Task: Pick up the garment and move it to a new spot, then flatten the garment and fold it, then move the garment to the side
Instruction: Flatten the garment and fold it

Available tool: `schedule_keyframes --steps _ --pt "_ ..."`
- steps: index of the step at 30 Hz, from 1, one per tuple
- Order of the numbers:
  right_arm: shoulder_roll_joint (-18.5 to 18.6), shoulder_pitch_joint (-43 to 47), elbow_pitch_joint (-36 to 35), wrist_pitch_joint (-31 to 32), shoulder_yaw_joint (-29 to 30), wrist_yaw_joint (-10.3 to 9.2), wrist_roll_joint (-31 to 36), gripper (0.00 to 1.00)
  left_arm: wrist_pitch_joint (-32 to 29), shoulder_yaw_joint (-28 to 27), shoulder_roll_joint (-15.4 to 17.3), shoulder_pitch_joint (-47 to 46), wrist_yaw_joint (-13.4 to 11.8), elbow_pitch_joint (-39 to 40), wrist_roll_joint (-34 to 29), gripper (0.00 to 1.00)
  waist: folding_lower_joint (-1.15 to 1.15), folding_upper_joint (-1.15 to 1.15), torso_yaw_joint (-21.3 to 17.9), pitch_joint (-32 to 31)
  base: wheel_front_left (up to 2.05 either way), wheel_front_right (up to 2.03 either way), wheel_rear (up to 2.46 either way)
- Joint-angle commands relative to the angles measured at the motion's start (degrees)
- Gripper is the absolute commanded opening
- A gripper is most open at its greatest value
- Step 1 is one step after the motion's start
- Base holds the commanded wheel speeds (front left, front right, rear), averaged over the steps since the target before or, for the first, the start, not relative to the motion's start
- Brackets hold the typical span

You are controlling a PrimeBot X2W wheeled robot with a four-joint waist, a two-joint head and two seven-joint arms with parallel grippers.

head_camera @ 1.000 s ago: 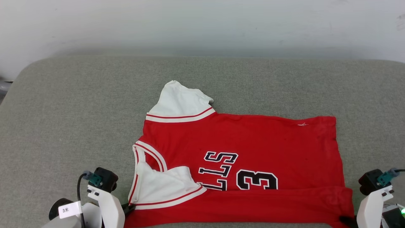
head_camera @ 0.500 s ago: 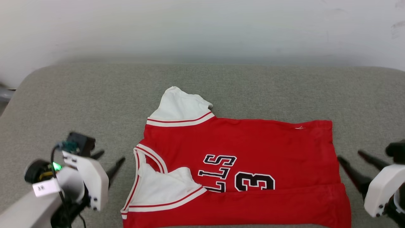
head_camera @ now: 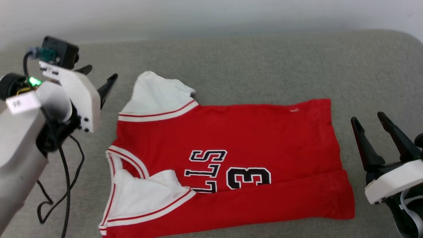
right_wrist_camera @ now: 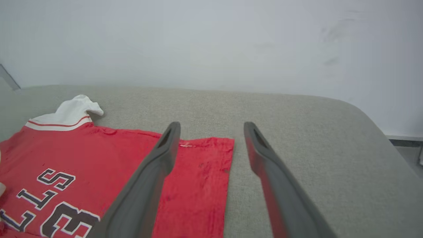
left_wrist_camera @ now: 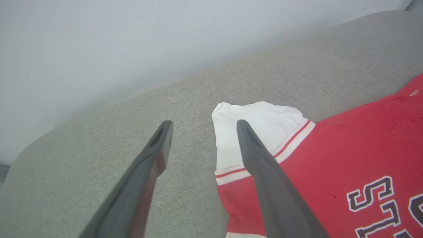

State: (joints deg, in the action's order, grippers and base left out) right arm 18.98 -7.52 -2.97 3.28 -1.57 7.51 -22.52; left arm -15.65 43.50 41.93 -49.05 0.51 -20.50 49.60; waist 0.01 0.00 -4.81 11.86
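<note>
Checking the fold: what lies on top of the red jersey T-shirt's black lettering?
The near edge of the red jersey T-shirt, folded over as a red band, covers part of the black lettering. LLS and 3 show; anything beneath is hidden.

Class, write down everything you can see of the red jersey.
The jersey is red soft knit with white short sleeves, red-and-white striped trim and black, white-outlined lettering. It lies flat and sideways on the grey padded surface, neck toward the robot's left. The far sleeve lies spread out; the near sleeve is folded onto the chest. The near edge is folded up over the body, hiding part of the lettering. The open left gripper and right gripper stand clear of it.
</note>
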Motion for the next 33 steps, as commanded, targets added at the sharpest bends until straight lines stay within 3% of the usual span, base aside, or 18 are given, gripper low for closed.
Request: schedule_keyframes --steps 1,11,21,25,26,27,28,33 --pt "-0.8 -0.4 -0.9 -0.2 0.0 -0.05 0.7 1.0 -3.3 0.5 -0.4 -2.5 0.6 -1.6 0.4 1.0 -0.01 0.0 -3.3 4.4 0.0 0.0 0.0" --pt "-2.7 -3.7 -2.3 -1.9 0.1 -0.05 1.5 1.0 -21.1 4.2 -2.7 -17.0 4.6 -11.4 0.8 1.0 -0.01 0.0 -7.9 13.7 0.0 0.0 0.0" --pt "-2.8 -6.0 -1.3 -3.6 0.0 -0.05 1.1 1.0 -27.0 7.6 -3.0 -22.7 5.7 -17.9 -2.1 1.0 -0.01 0.0 -9.8 18.9 0.0 0.0 0.0" --pt "-2.7 -6.4 -0.9 -3.9 0.3 -0.05 1.1 1.0 -30.0 8.9 -3.7 -21.0 6.5 -19.5 0.1 1.0 -0.01 0.0 -9.7 19.3 0.0 0.0 0.0" --pt "-2.5 -6.5 -0.8 -3.9 0.4 -0.05 1.1 1.0 -30.6 9.3 -3.9 -20.5 6.6 -19.6 0.7 0.73 -0.01 0.0 -9.6 19.2 0.0 0.0 0.0" --pt "-2.2 -6.7 -0.7 -3.9 0.6 -0.05 1.1 1.0 -30.6 9.5 -3.9 -20.2 6.7 -19.4 1.1 0.04 -0.01 0.0 -9.5 19.1 0.0 0.0 0.0" --pt "-1.9 -6.9 -0.6 -3.8 0.6 -0.05 1.1 1.0 -30.5 9.7 -4.0 -19.8 6.8 -19.3 1.4 0.0 -0.01 0.0 -9.4 18.9 0.0 0.0 0.0" --pt "-0.2 -8.7 -1.8 -2.7 0.8 -0.05 1.6 1.0 -26.1 9.9 -4.1 -20.4 6.9 -18.1 1.0 0.0 -0.01 0.0 -8.2 17.5 0.0 0.0 0.0"
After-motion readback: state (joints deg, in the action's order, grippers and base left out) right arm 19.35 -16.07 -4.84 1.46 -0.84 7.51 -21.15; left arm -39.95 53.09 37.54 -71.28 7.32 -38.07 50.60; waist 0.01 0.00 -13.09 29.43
